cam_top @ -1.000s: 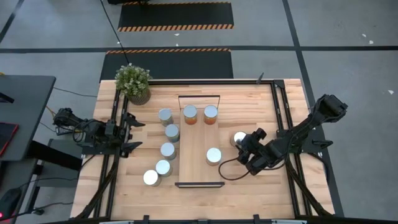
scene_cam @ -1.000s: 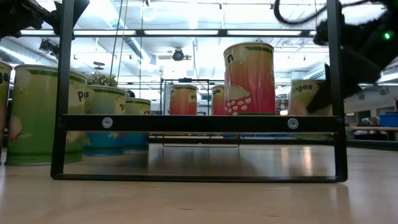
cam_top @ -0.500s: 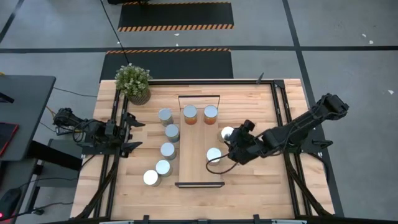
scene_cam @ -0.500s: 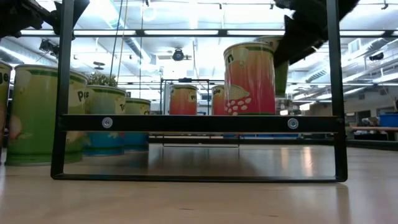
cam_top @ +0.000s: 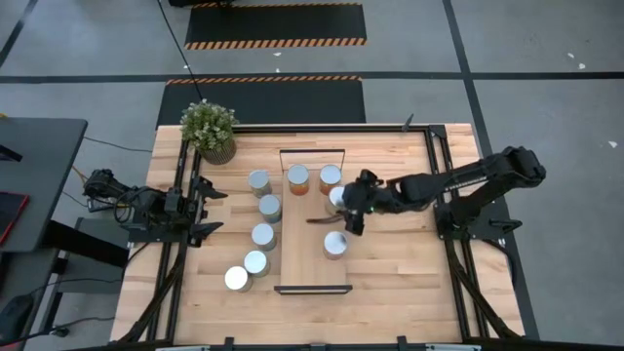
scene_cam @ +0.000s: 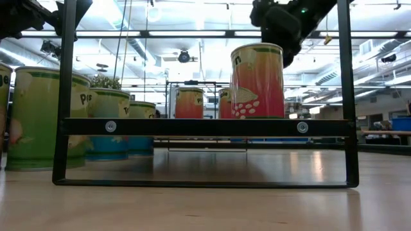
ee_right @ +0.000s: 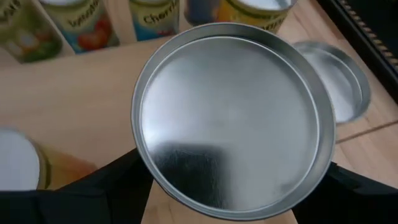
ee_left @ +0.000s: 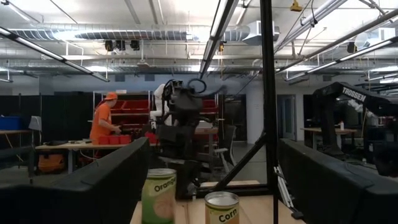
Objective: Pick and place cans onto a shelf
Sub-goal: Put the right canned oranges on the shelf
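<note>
Silver can top [ee_right: 227,121] filling the right wrist view, pinched by the right gripper [cam_top: 349,205] above the shelf [cam_top: 312,258]. Nearby on the shelf: two cans [cam_top: 298,177] at the far end, another [cam_top: 335,244] just beside the gripper. Five cans [cam_top: 263,235] on the table [cam_top: 390,283] left of the shelf, plant [cam_top: 208,127] in a corner. Left gripper [cam_top: 200,203] parked at the table's left edge, fingers spread.
</note>
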